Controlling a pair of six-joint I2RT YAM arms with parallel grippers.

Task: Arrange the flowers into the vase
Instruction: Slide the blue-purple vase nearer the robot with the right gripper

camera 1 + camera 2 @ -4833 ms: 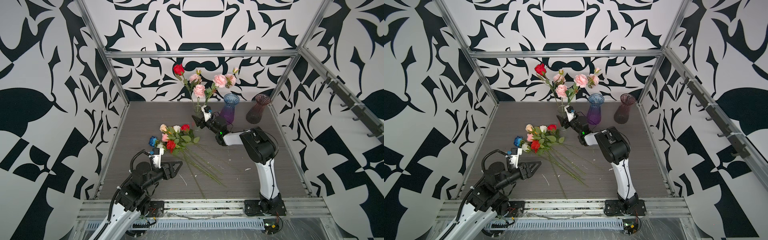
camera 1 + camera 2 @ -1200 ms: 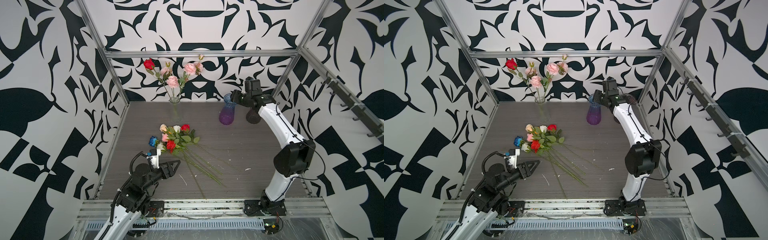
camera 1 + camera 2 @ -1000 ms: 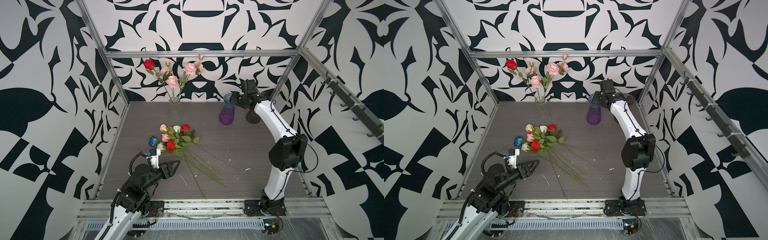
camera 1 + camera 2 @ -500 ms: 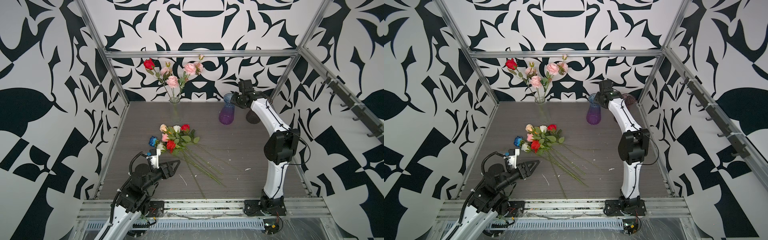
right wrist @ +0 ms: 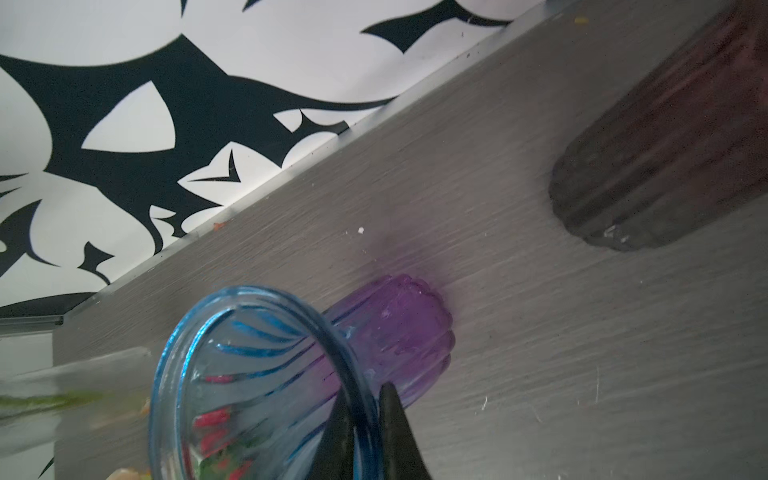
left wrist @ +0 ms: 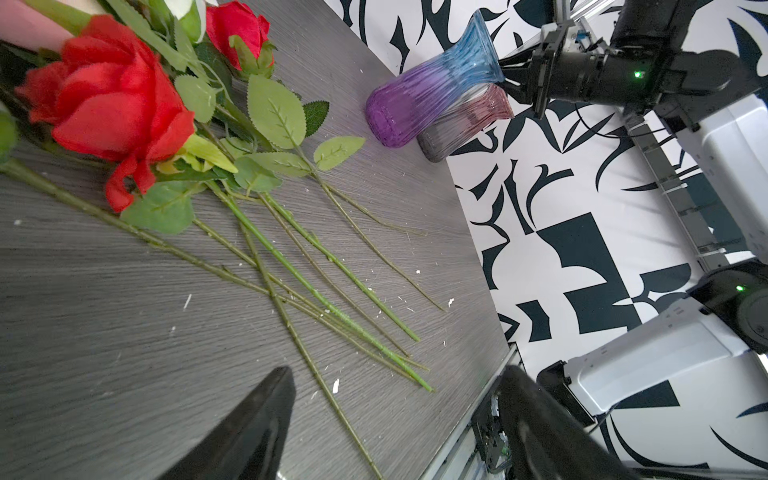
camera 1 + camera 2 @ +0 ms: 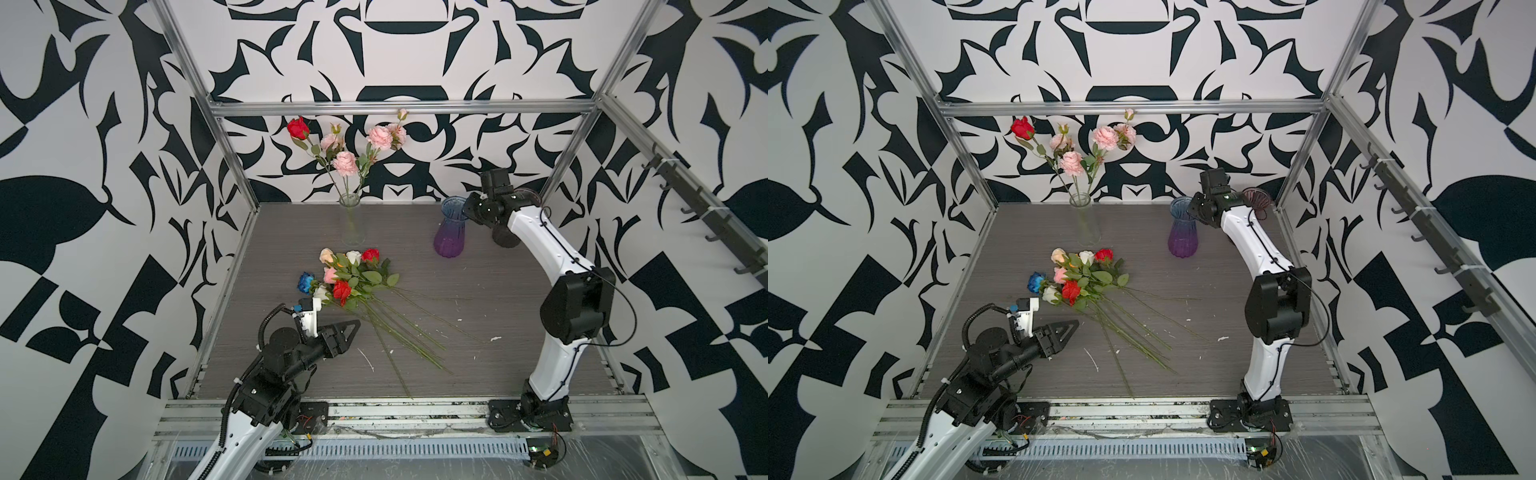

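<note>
Closing over the last second, the right gripper [image 5: 365, 395] now pinches the rim of the blue-purple vase [image 7: 449, 232]. On the table [image 7: 498, 340], we see loose flowers [image 7: 353, 278] lying well apart from it, their stems just beside the wide-open left gripper [image 6: 395, 372].

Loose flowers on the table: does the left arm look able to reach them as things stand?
Probably yes. The left end effector is open and empty beside the loose flowers, with only bare table between it and their stems. The right end effector grips the blue-purple vase, well away.
</note>
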